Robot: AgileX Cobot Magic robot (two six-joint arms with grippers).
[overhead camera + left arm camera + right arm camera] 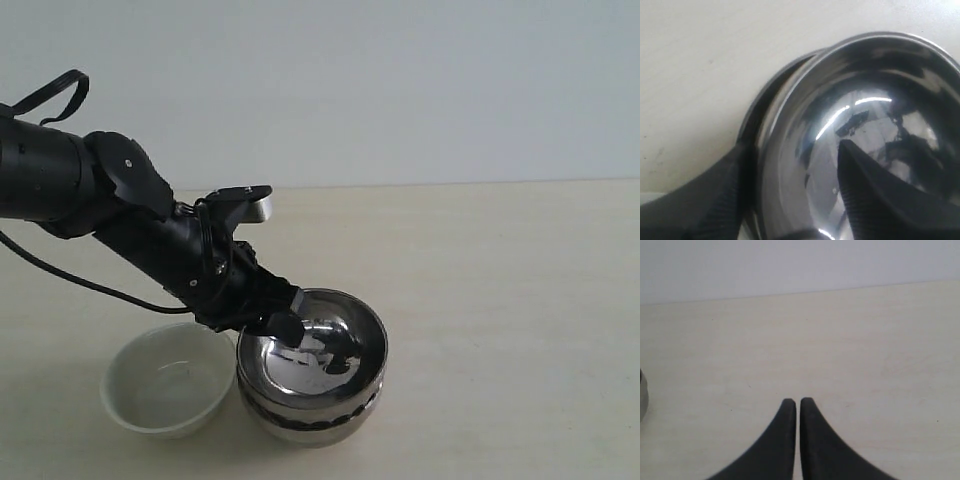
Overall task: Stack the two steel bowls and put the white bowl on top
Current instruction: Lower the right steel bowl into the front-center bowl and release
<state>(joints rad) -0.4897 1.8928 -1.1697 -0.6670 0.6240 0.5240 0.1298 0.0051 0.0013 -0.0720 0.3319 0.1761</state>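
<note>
**A:** What is the biggest thing there?

**B:** The pale cream wooden table (520,300). Everything stands on it. Next in size is the black jointed left arm (150,240), which slants down towards the bowls.

**A:** And where are the bowls?

**B:** The smooth-sided shiny steel bowl (365,330) sits nested in the shiny steel bowl with the ribbed lower outside (320,425). Together they make the stack (312,385), mouths up. In the left wrist view the lower bowl's rim shows as a crescent outside the upper rim.

**A:** And the third bowl?

**B:** The glossy round white ceramic bowl (165,385) stands upright on the table, just beside the stack, on the side the left arm comes from. I cannot tell whether its rim touches the steel.

**A:** How are the jaws of the left gripper (792,147)?

**B:** They are spread and straddle the upper bowl's rim. One black finger (880,200) is inside the bowl, clear of its wall. The other is outside, close against the stack. Nothing is pinched.

**A:** And the right gripper (798,402)?

**B:** Its two black fingertips are pressed nearly together with only a thin slit between them, and they hold nothing. It hangs over bare table away from the stack. The stack shows only as a sliver of steel at the edge of the right wrist view.
</note>
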